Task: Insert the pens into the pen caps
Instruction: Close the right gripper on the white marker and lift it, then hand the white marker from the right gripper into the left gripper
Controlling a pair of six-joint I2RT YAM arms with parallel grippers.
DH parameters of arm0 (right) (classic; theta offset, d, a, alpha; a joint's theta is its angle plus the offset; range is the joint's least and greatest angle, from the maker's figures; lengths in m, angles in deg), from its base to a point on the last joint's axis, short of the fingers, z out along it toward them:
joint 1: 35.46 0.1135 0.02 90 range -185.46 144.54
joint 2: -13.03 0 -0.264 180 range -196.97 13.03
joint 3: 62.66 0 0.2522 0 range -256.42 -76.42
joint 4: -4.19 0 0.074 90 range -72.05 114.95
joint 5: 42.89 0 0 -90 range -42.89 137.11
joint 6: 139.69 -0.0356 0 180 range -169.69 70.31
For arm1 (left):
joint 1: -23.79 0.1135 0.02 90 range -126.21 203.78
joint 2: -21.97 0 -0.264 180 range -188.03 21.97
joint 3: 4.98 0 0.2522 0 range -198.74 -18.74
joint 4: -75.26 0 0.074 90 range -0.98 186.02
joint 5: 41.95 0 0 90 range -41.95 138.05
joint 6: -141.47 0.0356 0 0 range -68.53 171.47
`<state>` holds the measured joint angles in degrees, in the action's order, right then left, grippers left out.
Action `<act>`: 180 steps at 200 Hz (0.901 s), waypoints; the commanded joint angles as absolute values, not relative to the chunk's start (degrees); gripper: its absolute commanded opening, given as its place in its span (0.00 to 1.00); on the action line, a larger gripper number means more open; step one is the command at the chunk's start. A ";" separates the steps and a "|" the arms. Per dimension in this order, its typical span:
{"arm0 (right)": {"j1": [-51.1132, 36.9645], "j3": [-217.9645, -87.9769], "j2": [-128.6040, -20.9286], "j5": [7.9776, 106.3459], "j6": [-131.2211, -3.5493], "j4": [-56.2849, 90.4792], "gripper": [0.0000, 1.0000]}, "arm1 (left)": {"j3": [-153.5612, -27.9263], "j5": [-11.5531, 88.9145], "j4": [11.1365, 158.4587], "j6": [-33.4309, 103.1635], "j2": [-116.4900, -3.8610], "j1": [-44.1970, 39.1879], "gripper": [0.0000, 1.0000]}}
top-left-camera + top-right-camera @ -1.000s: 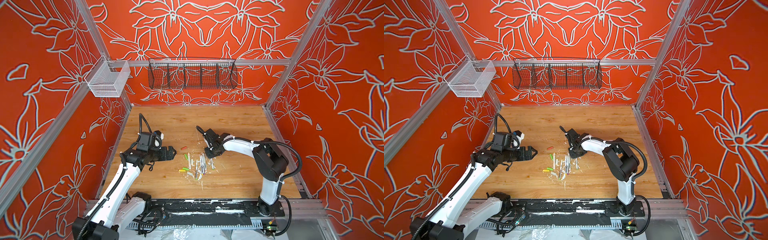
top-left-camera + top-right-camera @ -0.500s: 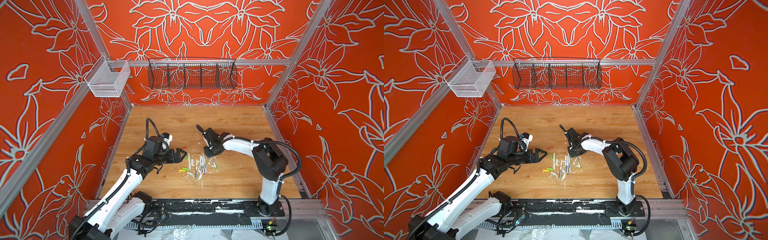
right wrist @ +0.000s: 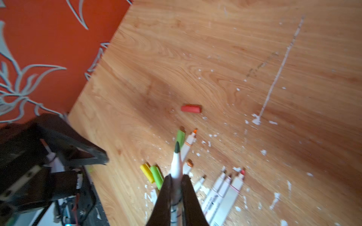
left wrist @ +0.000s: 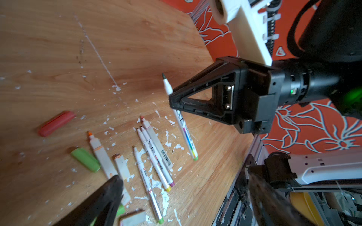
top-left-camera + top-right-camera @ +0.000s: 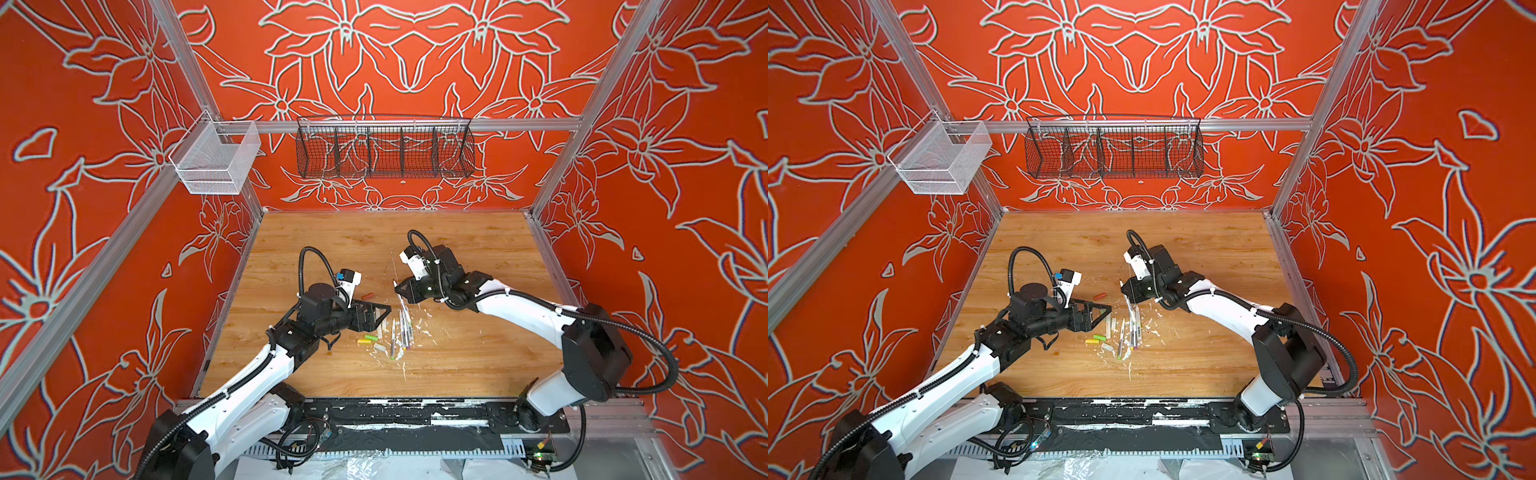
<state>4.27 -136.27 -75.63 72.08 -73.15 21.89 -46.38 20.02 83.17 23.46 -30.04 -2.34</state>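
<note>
My right gripper [image 5: 401,287] [image 3: 176,178] is shut on a white pen [image 3: 176,162] [image 4: 184,129] with a dark green tip. The pen hangs tilted above the table, its tip pointing away from the row. Several more pens [image 5: 401,328] [image 5: 1129,328] [image 4: 154,148] lie side by side on the wood. To their left lie pen caps: lime green [image 5: 370,336] [image 4: 85,159], yellow [image 5: 363,341] [image 3: 147,173], pale grey [image 5: 380,347] and, further back, orange-red [image 5: 368,296] [image 4: 56,123]. My left gripper [image 5: 384,313] [image 4: 185,176] is open and empty, hovering above the caps.
White paint flecks [image 5: 419,322] are scattered around the pens, and a thin white streak [image 3: 278,72] runs toward the back. A black wire basket [image 5: 384,151] and a white mesh bin [image 5: 214,164] hang on the walls above the table [image 5: 457,257].
My left arm has swung right, bringing its open gripper over the caps. My right gripper has closed on the green-tipped pen and raised it clearly, shifting a little left.
</note>
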 commanded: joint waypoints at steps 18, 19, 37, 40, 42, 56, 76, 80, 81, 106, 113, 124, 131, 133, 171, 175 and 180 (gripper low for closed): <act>5.23 -133.15 -72.27 80.20 -82.11 6.06 0.07 | -41.25 15.93 65.40 23.36 -28.32 -2.91 0.90; 5.28 -133.13 -72.25 80.13 -82.29 5.90 0.07 | -41.16 15.95 65.21 23.40 -28.31 -2.92 0.90; 5.37 -132.41 -71.53 79.37 -85.63 2.72 0.07 | -40.56 16.23 64.19 23.84 -27.96 -2.93 0.85; 5.47 -132.15 -71.38 79.18 -86.16 1.95 0.07 | -40.51 16.24 64.16 23.94 -27.96 -2.98 0.84; 5.49 -131.92 -71.24 79.08 -86.38 1.36 0.07 | -40.49 16.24 64.17 24.00 -27.95 -3.01 0.84; 5.72 -130.03 -70.39 78.02 -89.50 -3.53 0.07 | -39.84 16.19 63.00 23.89 -27.65 -3.02 0.79; 5.96 -127.16 -69.84 75.67 -94.38 -10.90 0.07 | -37.91 16.18 58.21 23.26 -27.12 -3.18 0.70; 6.07 -126.82 -69.92 75.20 -95.20 -11.85 0.07 | -37.60 16.23 57.39 23.14 -27.03 -3.24 0.68; 6.09 -126.76 -69.93 75.04 -95.34 -12.07 0.07 | -37.49 16.28 57.16 23.16 -27.01 -3.26 0.68; 7.45 -126.93 -69.94 71.95 -96.88 -12.73 0.06 | -36.84 17.64 55.49 23.48 -26.88 -3.46 0.58; 7.86 -127.08 -69.93 71.33 -96.80 -12.82 0.06 | -36.82 17.79 55.39 23.77 -26.90 -3.53 0.56; 8.39 -127.22 -69.93 70.41 -96.76 -12.88 0.06 | -36.76 18.22 55.10 23.89 -27.05 -3.59 0.55; 8.68 -127.33 -69.93 70.04 -96.71 -13.04 0.06 | -36.79 18.58 54.90 23.99 -27.20 -3.55 0.54; 8.67 -127.31 -69.93 70.05 -96.66 -13.11 0.06 | -36.83 18.67 54.82 24.04 -27.28 -3.55 0.53; 9.68 -127.22 -70.20 68.43 -96.19 -13.59 0.06 | -36.87 19.24 52.43 23.89 -28.80 -3.55 0.38; 9.81 -127.18 -70.20 68.19 -96.20 -13.60 0.06 | -36.85 19.43 52.31 23.81 -28.98 -3.60 0.36; 10.03 -127.13 -70.24 68.05 -96.16 -13.62 0.06 | -36.87 19.65 52.04 23.69 -29.16 -3.55 0.34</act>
